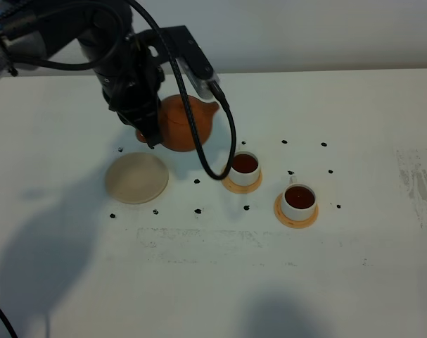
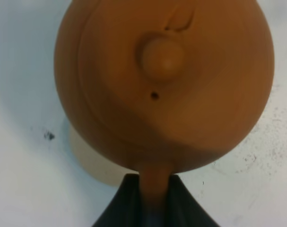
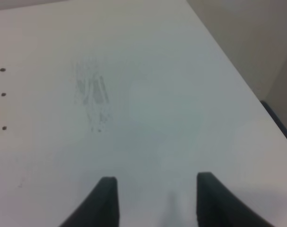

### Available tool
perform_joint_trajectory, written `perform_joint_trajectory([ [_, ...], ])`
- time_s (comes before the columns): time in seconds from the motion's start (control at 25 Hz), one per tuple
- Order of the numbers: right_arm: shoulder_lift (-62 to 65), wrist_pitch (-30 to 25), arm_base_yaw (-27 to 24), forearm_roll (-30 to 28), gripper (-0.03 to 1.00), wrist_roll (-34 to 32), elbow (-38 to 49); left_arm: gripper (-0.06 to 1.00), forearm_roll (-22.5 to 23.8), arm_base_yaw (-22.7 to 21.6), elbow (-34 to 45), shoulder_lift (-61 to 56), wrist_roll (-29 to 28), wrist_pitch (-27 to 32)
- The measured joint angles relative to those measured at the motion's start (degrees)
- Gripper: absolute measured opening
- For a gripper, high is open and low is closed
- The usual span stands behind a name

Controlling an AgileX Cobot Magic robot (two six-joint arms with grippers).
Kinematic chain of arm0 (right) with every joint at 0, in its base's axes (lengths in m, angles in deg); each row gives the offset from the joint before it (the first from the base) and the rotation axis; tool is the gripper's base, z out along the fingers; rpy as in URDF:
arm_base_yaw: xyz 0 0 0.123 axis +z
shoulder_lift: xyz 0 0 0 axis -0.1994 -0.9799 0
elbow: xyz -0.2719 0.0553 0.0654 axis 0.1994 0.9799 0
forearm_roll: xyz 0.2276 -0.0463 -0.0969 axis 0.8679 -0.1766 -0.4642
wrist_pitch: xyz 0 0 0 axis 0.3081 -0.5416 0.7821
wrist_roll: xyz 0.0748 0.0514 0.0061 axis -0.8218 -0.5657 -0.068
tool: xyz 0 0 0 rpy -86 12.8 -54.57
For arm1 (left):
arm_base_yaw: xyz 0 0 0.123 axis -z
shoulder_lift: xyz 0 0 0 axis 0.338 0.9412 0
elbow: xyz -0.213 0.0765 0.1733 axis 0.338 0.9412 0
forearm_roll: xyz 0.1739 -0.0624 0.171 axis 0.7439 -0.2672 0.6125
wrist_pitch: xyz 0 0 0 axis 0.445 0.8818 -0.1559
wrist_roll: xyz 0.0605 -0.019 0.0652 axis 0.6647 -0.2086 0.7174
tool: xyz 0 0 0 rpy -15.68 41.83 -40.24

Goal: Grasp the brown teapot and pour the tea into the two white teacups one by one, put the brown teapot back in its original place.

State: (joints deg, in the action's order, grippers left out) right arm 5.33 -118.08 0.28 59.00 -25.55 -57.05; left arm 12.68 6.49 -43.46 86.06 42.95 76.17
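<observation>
My left gripper (image 1: 147,130) is shut on the loop handle of the brown teapot (image 1: 188,121), which hangs just behind and to the right of the pale beige disc (image 1: 136,178), the original place. In the left wrist view the teapot (image 2: 162,80) fills the frame, its handle pinched in the left gripper (image 2: 155,201), with the disc (image 2: 86,158) partly showing beneath. The two white teacups (image 1: 245,167) (image 1: 298,200) stand on orange-tan coasters and hold dark tea. Over bare table, my right gripper (image 3: 155,198) is open and empty.
Small black marks (image 1: 197,181) dot the white table (image 1: 213,282) around the disc and cups. A grey scuffed patch (image 1: 417,179) lies at the far right, also seen as the scuffed patch (image 3: 91,94) in the right wrist view, near the table's edge (image 3: 228,71).
</observation>
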Motion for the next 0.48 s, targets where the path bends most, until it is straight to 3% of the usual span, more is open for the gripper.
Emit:
perform_joint_trajectory([
  [0.48,0.0,0.0,0.0,0.0,0.4,0.0,0.0,0.09,-1.3,-4.82,6.17,0.0,-3.47,-0.18],
])
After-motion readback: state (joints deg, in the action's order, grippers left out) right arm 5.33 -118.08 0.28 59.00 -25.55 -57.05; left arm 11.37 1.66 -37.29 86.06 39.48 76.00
